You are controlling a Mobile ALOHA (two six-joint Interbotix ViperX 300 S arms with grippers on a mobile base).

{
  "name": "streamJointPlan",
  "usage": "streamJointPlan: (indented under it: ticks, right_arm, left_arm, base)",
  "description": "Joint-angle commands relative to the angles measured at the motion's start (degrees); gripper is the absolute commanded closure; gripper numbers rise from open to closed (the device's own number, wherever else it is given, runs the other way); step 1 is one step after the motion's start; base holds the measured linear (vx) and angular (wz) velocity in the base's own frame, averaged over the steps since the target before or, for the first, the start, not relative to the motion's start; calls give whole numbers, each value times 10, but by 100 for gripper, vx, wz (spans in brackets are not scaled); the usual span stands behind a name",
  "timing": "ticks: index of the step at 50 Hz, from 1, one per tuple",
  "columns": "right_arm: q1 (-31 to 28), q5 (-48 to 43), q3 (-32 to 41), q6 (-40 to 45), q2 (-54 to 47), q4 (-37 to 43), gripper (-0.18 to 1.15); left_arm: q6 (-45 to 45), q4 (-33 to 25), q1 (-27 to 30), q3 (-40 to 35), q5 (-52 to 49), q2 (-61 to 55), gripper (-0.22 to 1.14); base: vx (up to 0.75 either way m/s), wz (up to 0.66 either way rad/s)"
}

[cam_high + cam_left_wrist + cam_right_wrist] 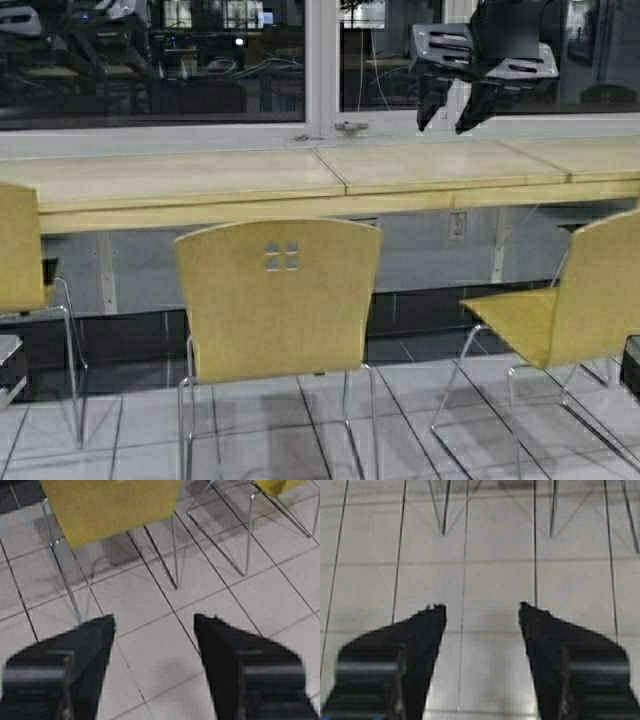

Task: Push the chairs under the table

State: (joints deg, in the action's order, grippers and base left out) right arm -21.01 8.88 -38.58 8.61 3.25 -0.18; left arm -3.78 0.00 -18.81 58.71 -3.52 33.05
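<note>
A: Where does everything sit?

B: The middle chair (278, 297) stands straight ahead of both grippers, back toward the robot, seat short of the bench (200, 180). A second chair (565, 300) is ahead and off to the right, turned at an angle. A third chair (20, 250) is off to the left, cut by the frame.

A: And the grippers?

B: The left gripper (154, 625) hangs high over the floor tiles, fingers spread wide, holding nothing; the middle chair's chrome legs (172, 555) lie below and beyond its tips. The right gripper (481, 612) is also wide open and empty, pointing at bare tile with thin legs farther ahead. Neither touches a chair. The dark gripper shape in front of the window (480, 70) is the robot's own.

A: How should the push go?

B: I would meet the middle chair's back squarely, contact spread across it near the cutouts (281, 255), not at one edge, so it does not swivel. A slow, straight push should slide the legs across the tiles.

A: Room?

B: The space under the bench's front edge looks open ahead of that chair. There are gaps on both sides, narrower toward the angled right chair, whose legs splay inward. That one probably needs squaring first.
</note>
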Motion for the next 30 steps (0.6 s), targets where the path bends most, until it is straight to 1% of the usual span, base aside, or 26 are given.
streamJointPlan:
  ticks: [1,8,21,25,30]
  right_arm:
    - [-1,1,11,3,16,2,13]
    - [-1,-1,9,7,20,4,13]
    - [-1,-23,-11,54,11,26,13]
    - [-1,-40,-9,74,-11,41,13]
    - [-1,-62,-9,106,-44,69,13]
  left_arm:
    - [4,-1,1,-14,2,1,5]
    - [0,0,2,-12,2,-4,5]
    - [-40,-19,8,-11,-5,-23,5]
    - [-69,-40,19,-11,-9,-41,5]
    - [-119,-75,20,-8,-6,-86,5]
  base:
    - [36,8]
    - [39,12]
    - [39,9]
    - [36,4]
    - [33,0]
